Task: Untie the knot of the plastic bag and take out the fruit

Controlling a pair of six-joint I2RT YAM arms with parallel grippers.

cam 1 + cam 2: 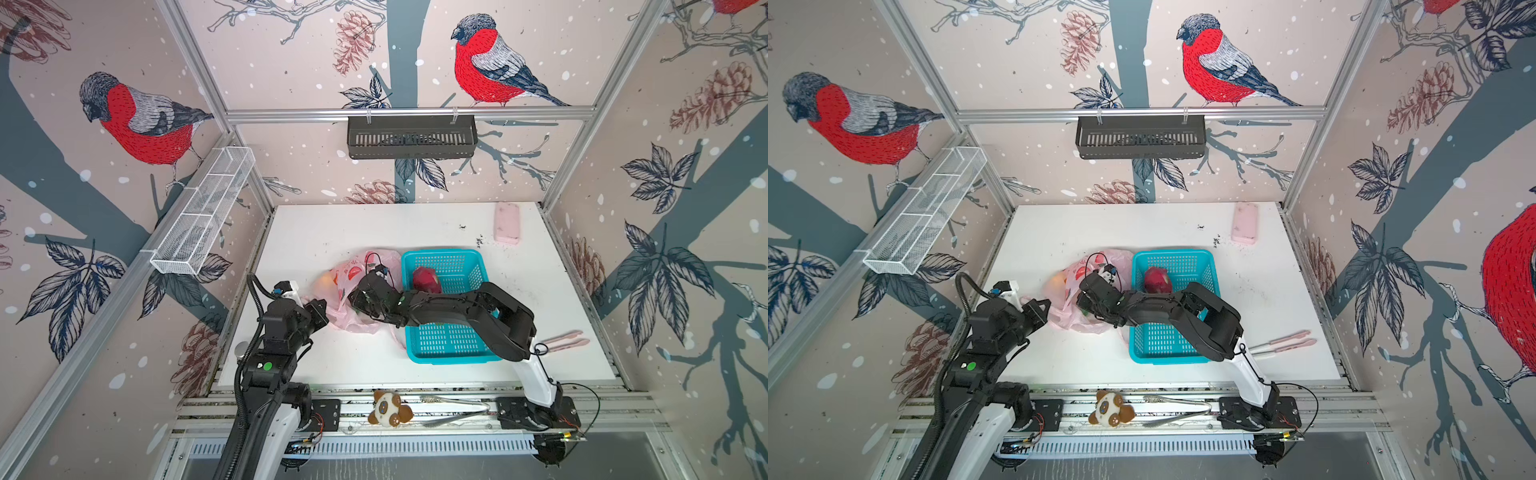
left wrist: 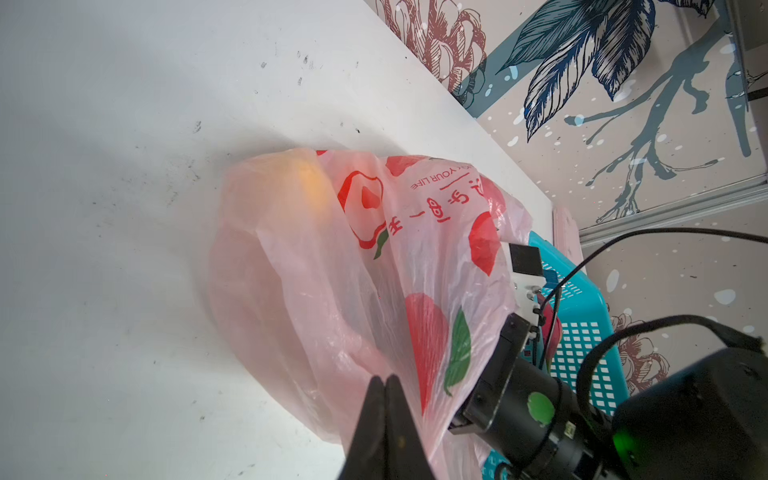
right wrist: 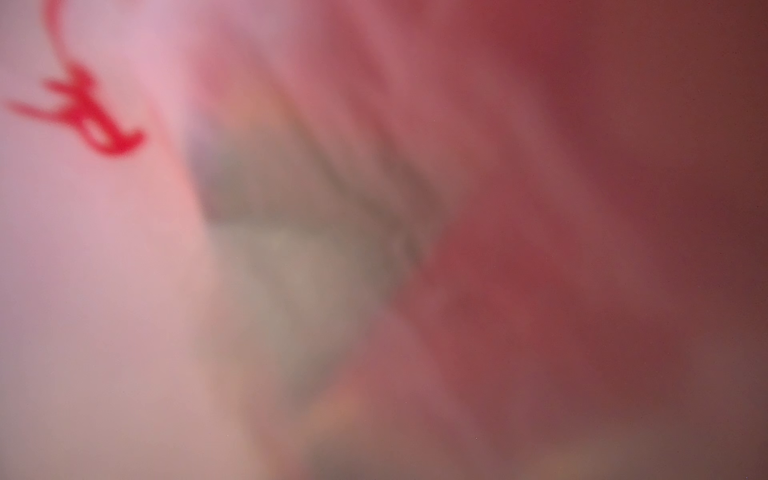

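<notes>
The pale-pink plastic bag lies slumped at mid-table. My left gripper is shut, pinching the bag's thin film at its left edge. My right gripper reaches into the bag from the right, its fingertips buried in plastic. The right wrist view is only a pink, red and green blur. An orange fruit glows through the bag. One magenta dragon fruit lies in the teal basket. The knot is hidden.
The teal basket stands right of the bag, under my right arm. A pink block lies at back right and pink tongs at right. A plush toy sits on the front rail.
</notes>
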